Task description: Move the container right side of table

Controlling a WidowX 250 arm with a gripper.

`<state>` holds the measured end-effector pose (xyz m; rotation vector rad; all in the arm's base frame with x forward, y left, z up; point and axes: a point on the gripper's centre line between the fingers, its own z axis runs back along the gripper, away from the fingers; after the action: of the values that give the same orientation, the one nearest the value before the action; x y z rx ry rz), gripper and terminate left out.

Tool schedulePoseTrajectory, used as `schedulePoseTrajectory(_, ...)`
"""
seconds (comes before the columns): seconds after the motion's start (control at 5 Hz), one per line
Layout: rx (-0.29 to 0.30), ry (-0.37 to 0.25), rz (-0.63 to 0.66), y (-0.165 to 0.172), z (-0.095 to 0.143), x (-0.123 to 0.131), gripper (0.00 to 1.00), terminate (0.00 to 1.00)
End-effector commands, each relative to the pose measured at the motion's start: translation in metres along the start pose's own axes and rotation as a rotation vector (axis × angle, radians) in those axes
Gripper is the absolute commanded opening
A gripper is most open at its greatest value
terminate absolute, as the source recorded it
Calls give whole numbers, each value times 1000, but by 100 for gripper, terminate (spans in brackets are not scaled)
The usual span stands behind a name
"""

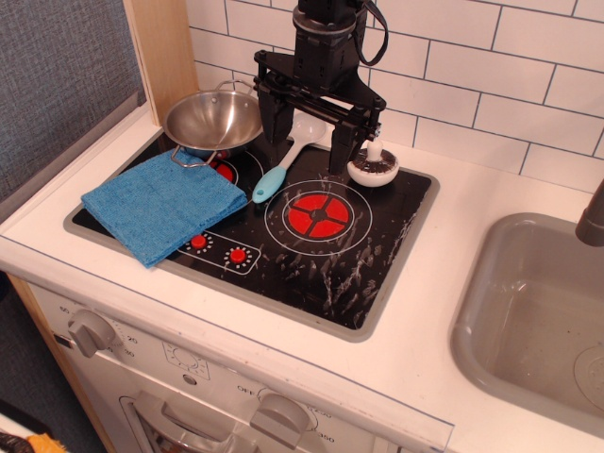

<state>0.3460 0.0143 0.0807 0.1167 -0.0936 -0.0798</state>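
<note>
**Steel pot sits at upper left, bare counter between cooktop and sink**

The shiny round stainless-steel container point(213, 119) with thin wire loop handles rests at the upper left corner of the black cooktop point(330, 269), over the rear left burner and close to the wooden side panel point(162, 52). A folded blue cloth point(162, 203) lies just in front of it, touching or nearly touching its front handle. The black gripper point(307, 142) hangs just right of the container, its fingers spread apart and holding nothing. Below it lies a white spoon with a light blue handle point(283, 160); a small white knobbed piece point(373, 168) stands beside the right finger. Right of the cooktop, a strip of the white table point(453, 241) lies bare before the grey sink basin point(533, 311) at the right edge of the frame.
</note>
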Motion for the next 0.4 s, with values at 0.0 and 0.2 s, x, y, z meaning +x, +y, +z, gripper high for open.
schedulePoseTrajectory(0.0,0,0,0,0,0,0,100,0)
schedulePoseTrajectory(0.2,6,18,36,15,-4,7,100,0)
